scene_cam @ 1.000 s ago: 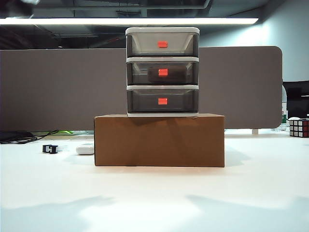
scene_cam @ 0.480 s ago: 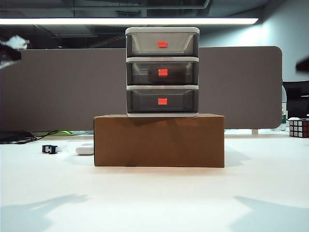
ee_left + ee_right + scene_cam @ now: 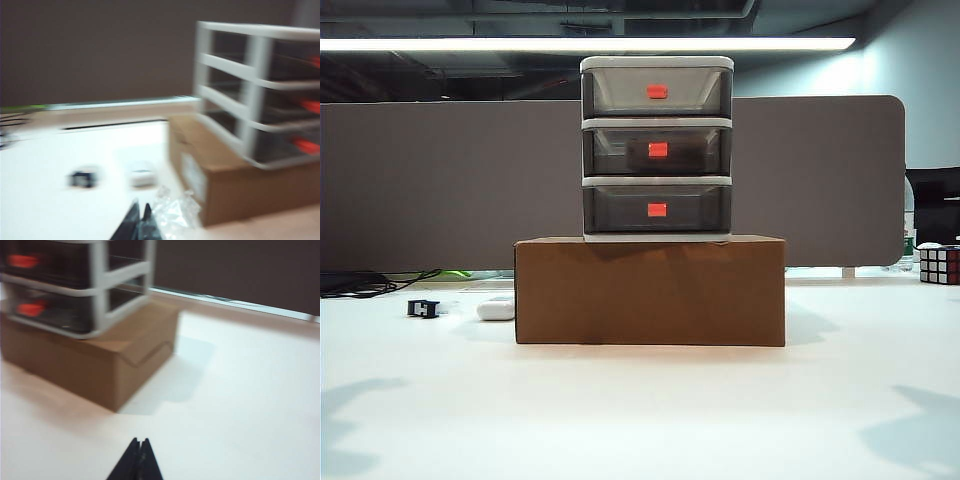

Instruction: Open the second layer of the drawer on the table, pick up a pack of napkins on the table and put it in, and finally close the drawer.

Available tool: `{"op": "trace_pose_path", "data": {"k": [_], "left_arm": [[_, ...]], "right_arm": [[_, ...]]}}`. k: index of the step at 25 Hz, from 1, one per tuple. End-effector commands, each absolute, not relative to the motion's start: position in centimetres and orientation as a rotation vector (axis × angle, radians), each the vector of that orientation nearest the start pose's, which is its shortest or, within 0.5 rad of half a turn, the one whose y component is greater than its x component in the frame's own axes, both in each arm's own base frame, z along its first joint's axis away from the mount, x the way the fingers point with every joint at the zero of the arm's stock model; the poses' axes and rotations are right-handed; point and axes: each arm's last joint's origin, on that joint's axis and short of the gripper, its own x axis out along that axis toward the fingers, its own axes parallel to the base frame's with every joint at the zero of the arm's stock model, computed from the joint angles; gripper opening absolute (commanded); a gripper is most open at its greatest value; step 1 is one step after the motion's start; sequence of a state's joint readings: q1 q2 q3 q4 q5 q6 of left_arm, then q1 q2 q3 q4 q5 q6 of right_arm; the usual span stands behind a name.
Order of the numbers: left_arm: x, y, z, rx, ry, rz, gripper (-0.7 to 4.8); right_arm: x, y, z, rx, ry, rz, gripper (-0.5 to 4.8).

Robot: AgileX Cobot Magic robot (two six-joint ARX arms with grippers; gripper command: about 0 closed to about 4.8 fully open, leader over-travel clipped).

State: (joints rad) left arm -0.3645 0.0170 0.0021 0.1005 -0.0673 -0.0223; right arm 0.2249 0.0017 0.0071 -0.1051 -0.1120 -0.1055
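Note:
The drawer (image 3: 657, 121), a white frame with three smoky grey tiers, stands on a brown cardboard box (image 3: 650, 290). All three tiers sit flush. The second layer (image 3: 705, 155) carries a red-orange handle, and the pack of napkins (image 3: 678, 158) shows only as a dark shape through its front. Neither arm appears in the exterior view. My left gripper (image 3: 140, 207) is shut, well above the table (image 3: 640, 410), off the drawer's (image 3: 250, 90) left side. Crumpled clear plastic (image 3: 175, 210) lies against its tips; whether it is gripped I cannot tell. My right gripper (image 3: 139, 441) is shut and empty, off the drawer's (image 3: 95, 285) right side.
A small white oval object (image 3: 496, 310) and a small black part (image 3: 423, 308) lie left of the box. A puzzle cube (image 3: 939, 265) stands at the far right edge. Cables (image 3: 360, 282) run along the back left. A grey partition (image 3: 440, 180) closes the rear.
The arms' shadows on the table have slid outward to both edges. Blurred arm parts seen at the upper left and right edge half a second ago have gone. The drawer is unchanged.

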Motion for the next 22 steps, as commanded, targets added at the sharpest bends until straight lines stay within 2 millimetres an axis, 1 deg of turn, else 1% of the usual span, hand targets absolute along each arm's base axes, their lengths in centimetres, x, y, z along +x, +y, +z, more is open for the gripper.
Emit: {"op": "trace_pose_path", "data": {"k": [1,3,5,9,11,15,22], "left_arm": [[9.4,-2.5,17.7,-0.079,-0.114,-0.237,-0.05],[9.5,-2.2,17.8,-0.076,-0.122,-0.209,-0.06],[9.6,-1.9,17.8,-0.059,-0.121,-0.163,-0.05],[9.6,-1.9,17.8,-0.023,-0.125,-0.158,-0.06],[9.6,-1.8,17.8,-0.009,-0.128,-0.130,-0.06],[9.6,-1.4,18.0,-0.006,-0.151,-0.001,-0.06],[9.6,-1.5,17.6,-0.003,-0.104,-0.006,-0.05]], "right_arm": [[9.5,1.8,15.5,-0.111,0.077,0.268,-0.05],[9.6,1.4,15.6,-0.108,0.064,0.226,-0.05],[9.7,1.0,16.3,-0.107,-0.001,0.179,-0.05],[9.7,0.9,16.6,-0.105,-0.030,0.169,-0.05],[9.7,0.9,16.6,-0.105,-0.029,0.169,-0.05],[9.7,0.9,16.6,-0.105,-0.030,0.168,-0.05],[9.7,0.9,16.6,-0.105,-0.029,0.168,-0.05]]}}
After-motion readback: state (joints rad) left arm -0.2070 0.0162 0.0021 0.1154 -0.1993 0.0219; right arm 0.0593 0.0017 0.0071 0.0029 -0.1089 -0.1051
